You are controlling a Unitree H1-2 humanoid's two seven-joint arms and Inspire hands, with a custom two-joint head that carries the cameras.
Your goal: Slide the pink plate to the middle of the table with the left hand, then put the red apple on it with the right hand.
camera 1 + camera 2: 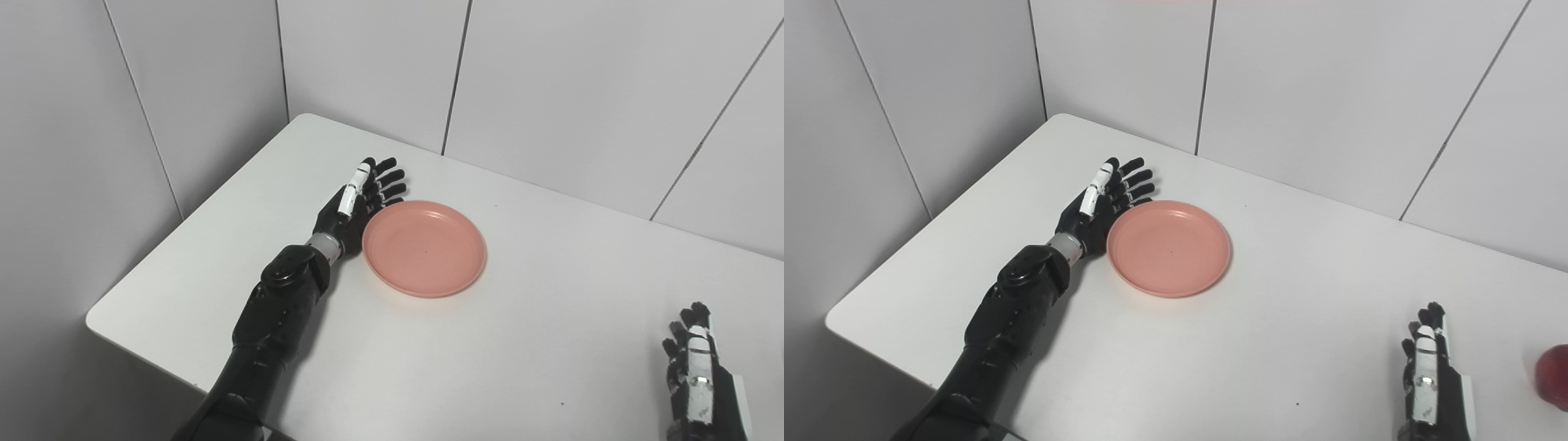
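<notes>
Here the left hand [358,205], fingers spread, touches the round glossy pink plate [424,248]; right hand [1430,380] rests unclenched, empty.

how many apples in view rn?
1. The red apple sits at the table's right edge, right of the right hand, cut off by the frame in the right eye view; the left eye view misses it. More could lie off-frame.

A shallow round pink plate [424,248] lies flat and empty, right side up, on the white table [490,367], left of its middle. A red apple [1554,375], cut off by the frame, sits at the table's right side, well apart.
</notes>
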